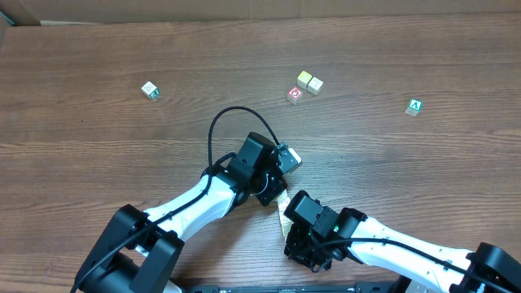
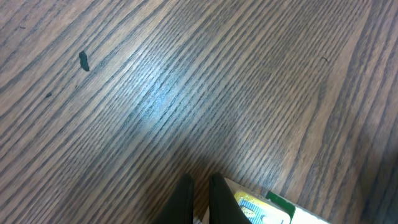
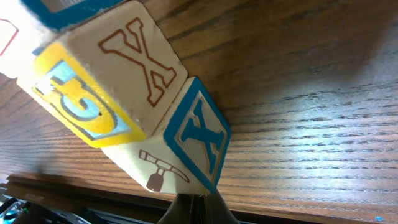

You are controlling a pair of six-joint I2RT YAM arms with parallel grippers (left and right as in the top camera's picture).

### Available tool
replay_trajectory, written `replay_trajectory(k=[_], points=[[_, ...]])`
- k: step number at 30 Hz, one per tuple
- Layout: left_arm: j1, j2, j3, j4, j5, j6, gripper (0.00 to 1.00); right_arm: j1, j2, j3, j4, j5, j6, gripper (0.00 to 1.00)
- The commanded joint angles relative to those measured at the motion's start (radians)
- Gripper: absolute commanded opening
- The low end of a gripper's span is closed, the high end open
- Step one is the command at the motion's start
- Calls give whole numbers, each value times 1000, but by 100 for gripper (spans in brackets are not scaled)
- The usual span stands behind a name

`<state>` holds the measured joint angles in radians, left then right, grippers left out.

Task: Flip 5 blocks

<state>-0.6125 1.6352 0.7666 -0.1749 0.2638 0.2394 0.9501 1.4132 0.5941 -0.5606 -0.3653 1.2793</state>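
Sitting shut and empty by the near blocks [image 3: 137, 68], the left pincer [image 2: 200, 183] and right pincer [image 3: 198, 204] seem set to flip one, needing a gentle push.

Your counter [image 1: 81, 163] is brown wood with long lines in it. On the left lies a cube with green marks [image 1: 149, 89]. On the right lies an A cube [image 1: 414, 107]. Near the middle, two pale blocks [image 1: 304, 79] touch each other, and a red-ring cube [image 1: 295, 95] sits just beside them. A row of blocks lies closer to you.
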Motion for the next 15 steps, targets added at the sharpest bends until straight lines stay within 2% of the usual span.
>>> replay_trajectory(k=[1, 15], points=[[-11, 12, -5, -23, 97, 0, 4, -6, 4, 4, 26, 57, -13, 4], [-11, 12, -5, -23, 96, 0, 4, -6, 4, 4, 37, 56, -32, 4]])
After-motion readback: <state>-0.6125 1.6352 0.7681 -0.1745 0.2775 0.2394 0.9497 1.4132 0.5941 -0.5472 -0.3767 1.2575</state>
